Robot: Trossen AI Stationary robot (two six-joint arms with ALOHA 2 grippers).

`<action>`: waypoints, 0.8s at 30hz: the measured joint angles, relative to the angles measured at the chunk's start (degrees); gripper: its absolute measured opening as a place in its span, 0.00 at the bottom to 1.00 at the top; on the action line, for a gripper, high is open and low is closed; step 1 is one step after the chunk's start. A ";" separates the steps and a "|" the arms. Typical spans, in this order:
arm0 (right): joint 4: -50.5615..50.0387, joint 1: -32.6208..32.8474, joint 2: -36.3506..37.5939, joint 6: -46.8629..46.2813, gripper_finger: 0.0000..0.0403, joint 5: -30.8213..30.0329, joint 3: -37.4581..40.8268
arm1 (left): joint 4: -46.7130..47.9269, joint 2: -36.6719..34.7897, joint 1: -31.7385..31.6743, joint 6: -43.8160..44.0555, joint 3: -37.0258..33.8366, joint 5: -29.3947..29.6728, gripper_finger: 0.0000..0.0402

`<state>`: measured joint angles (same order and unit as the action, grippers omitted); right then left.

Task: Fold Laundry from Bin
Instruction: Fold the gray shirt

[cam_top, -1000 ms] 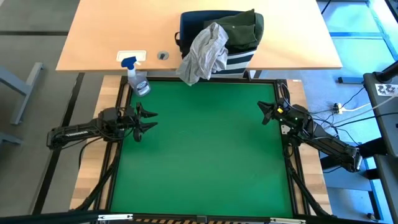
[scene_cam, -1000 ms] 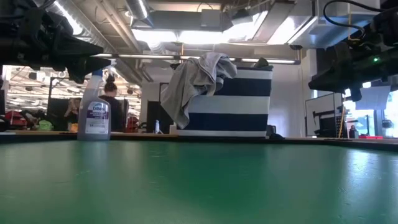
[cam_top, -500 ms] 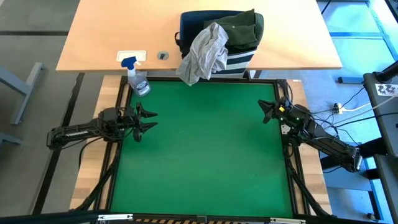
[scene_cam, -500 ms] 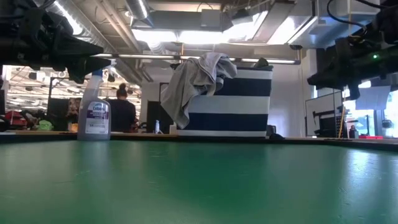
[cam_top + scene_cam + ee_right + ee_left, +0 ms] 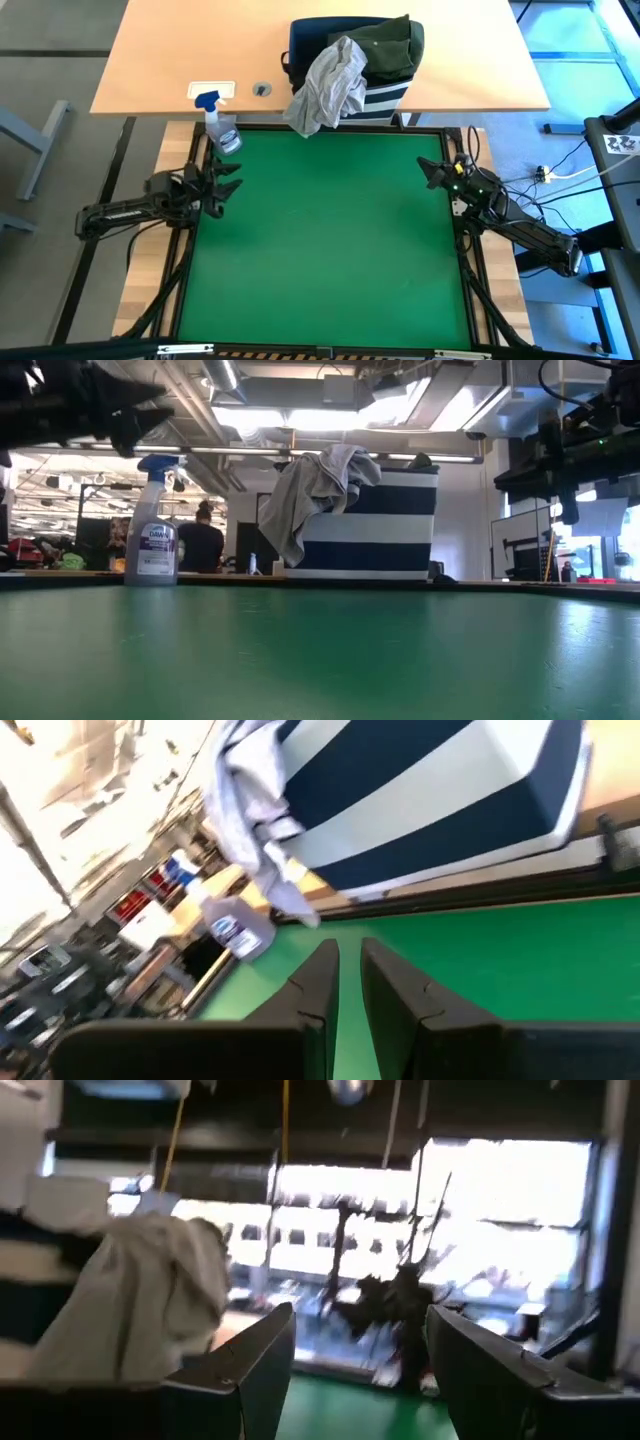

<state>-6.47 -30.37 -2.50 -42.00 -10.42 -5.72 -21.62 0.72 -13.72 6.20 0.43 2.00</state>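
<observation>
Bin: the navy, white-striped bin point(image 5: 385, 95) stands at the far edge of the green table point(image 5: 330, 260), a little right of that edge's middle, partly on the wooden table behind.
Laundry: a light grey garment point(image 5: 325, 88) hangs over the bin's front rim and down its near wall, its lowest fold just reaching the far edge of the green table; a dark olive garment point(image 5: 390, 45) lies heaped inside, against the bin's right side. No black piece can be made out.
Spray bottle: a clear bottle with a blue nozzle point(image 5: 220, 125) stands at the far left corner of the green table — not part of the job.
Left pincer: the left pincer point(image 5: 222, 186) hovers over the left edge of the table, near the bottle, fingers spread wide and holding nothing.
Right pincer: the right pincer point(image 5: 432, 172) hovers by the right edge toward the far corner, fingers drawn narrow with only a slim gap, holding nothing.
Stage: judged as the very start; nothing is out of the bin yet.
Handling: the cloth looks light, limp and quite unbreakable; it will sag, stretch and trail when lifted, and may snag on the rim or tug the soft bin along.
Where to take hold: the hanging grey fold at the bin's front — it is the most exposed; pinch a bunched edge rather than a flat face.
Background: a person shows in the room beyond the table, well behind the bottle.
</observation>
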 joint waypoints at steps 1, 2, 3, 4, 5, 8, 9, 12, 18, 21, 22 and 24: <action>0.01 0.00 0.00 -0.08 0.12 -0.59 0.00 | -0.87 0.01 -0.02 -1.44 0.00 0.02 0.54; 0.01 -0.02 0.00 -0.28 0.12 -0.62 0.00 | -1.51 -0.01 -0.04 -1.81 0.00 0.25 0.54; 0.01 -0.02 0.00 -0.82 0.12 -0.60 0.00 | -2.38 -0.04 -0.04 -1.31 0.00 0.39 0.54; 0.04 0.00 0.00 -1.47 0.12 -0.60 0.00 | -3.53 -0.03 -0.04 -0.26 0.00 0.25 0.54; 0.15 0.00 0.00 -1.95 0.12 -0.57 0.00 | -4.63 -0.03 -0.04 1.44 0.00 0.19 0.54; 0.27 -0.01 0.00 -2.35 0.12 -0.56 0.00 | -5.56 -0.03 0.00 13.30 0.00 -0.89 0.54; 0.29 -0.01 0.00 -2.45 0.12 -0.56 0.00 | -6.10 -0.05 0.00 16.60 0.00 -1.06 0.54; 0.33 -0.01 0.00 -2.63 0.12 -0.49 0.00 | -11.30 0.03 0.01 19.81 0.07 2.02 0.54; 1.81 -0.02 0.00 -0.98 0.12 1.99 0.01 | -10.58 1.40 -0.04 18.82 4.03 17.89 0.54; 6.08 -0.02 0.02 4.16 0.12 4.07 0.02 | -4.96 6.38 -0.04 17.53 8.91 20.12 0.54; 7.68 -0.02 0.02 5.05 0.12 4.81 0.02 | -2.93 8.98 -0.03 17.49 11.18 21.27 0.54; 10.85 -0.02 0.00 6.72 0.12 6.04 0.02 | 0.12 15.16 -0.04 17.52 16.24 23.31 0.54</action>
<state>4.38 -30.39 -2.50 -35.29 -4.38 -5.69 -21.50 15.88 -13.76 23.72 16.67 25.31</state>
